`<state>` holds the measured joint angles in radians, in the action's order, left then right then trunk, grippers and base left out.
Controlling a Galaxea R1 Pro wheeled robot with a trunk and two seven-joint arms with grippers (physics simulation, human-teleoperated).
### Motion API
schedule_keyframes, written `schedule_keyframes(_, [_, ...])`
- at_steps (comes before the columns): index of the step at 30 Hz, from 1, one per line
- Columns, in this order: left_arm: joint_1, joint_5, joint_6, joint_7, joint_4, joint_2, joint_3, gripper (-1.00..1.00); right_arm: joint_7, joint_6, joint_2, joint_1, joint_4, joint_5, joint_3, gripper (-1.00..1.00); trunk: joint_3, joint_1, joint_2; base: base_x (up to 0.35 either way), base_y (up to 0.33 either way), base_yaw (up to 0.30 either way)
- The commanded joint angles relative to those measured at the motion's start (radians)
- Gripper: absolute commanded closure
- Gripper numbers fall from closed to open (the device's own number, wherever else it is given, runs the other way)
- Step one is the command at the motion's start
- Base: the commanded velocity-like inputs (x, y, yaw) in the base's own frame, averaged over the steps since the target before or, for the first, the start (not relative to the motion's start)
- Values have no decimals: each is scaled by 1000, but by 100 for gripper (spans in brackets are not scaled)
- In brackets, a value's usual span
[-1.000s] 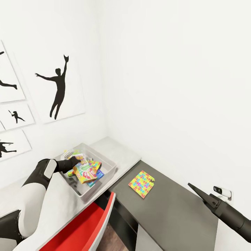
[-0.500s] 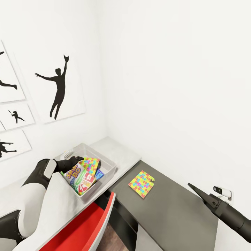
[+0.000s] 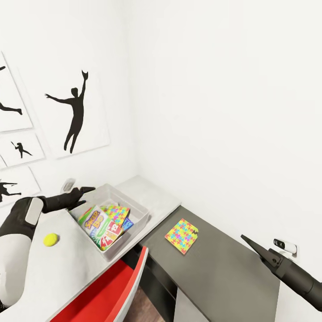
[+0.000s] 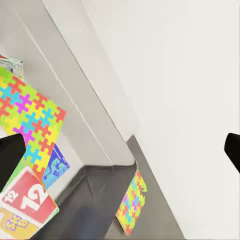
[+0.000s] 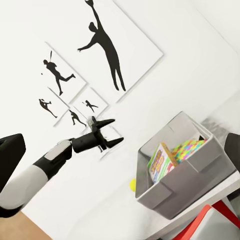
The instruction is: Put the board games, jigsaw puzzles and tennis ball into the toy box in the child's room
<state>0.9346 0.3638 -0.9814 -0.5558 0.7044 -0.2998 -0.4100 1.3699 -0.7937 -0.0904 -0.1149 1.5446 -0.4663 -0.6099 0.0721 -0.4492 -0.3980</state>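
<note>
Left gripper [image 3: 85, 191] hangs empty at left centre of the head view, fingers spread, just above the toy box's [image 3: 134, 227] far-left corner. Inside the box, SKIP-BO [image 3: 102, 225] leans on a puzzle [image 3: 117, 211]. Ball [image 3: 50, 239] sits on the table [image 3: 154, 197], lower left. Second puzzle [image 3: 181, 235] lies on the dark cabinet [image 3: 223, 268]. Right gripper [image 3: 252, 245], lower right: can't tell its state.

right gripper [image 3: 250, 242] arm cut by head view's edge | blue board game [image 3: 127, 224] mostly buried under puzzle | tennis ball [image 5: 132, 185] half-hidden behind toy box [image 5: 192, 187]
</note>
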Motion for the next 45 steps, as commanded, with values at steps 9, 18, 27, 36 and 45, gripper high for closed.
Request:
schedule_keyframes(9, [-70,-13,-16,-432,48,-267,5,-100,2,-9,0,0,0,-2,-1,-100,2,-1,-2,0,0,0])
schedule_keyframes(18, [-325,-17,146,-638,47,-325,0,-100,-1,-9,0,-1,0,3,1,-100,2,-1,-2,0,0,0])
schedule_keyframes(27, [-383,-14,198,-689,51,-325,0,-100,-4,10,1,0,-1,9,4,-100,2,-1,-2,0,0,0])
schedule_keyframes(36, [-385,-13,200,-693,52,-322,3,-100,-4,18,1,0,-4,8,6,-100,-1,-1,-2,0,0,-57])
schedule_keyframes(45, [-385,-13,202,-695,52,-323,3,-100,-3,19,0,0,-4,8,4,-100,-11,-1,-2,-11,6,-182])
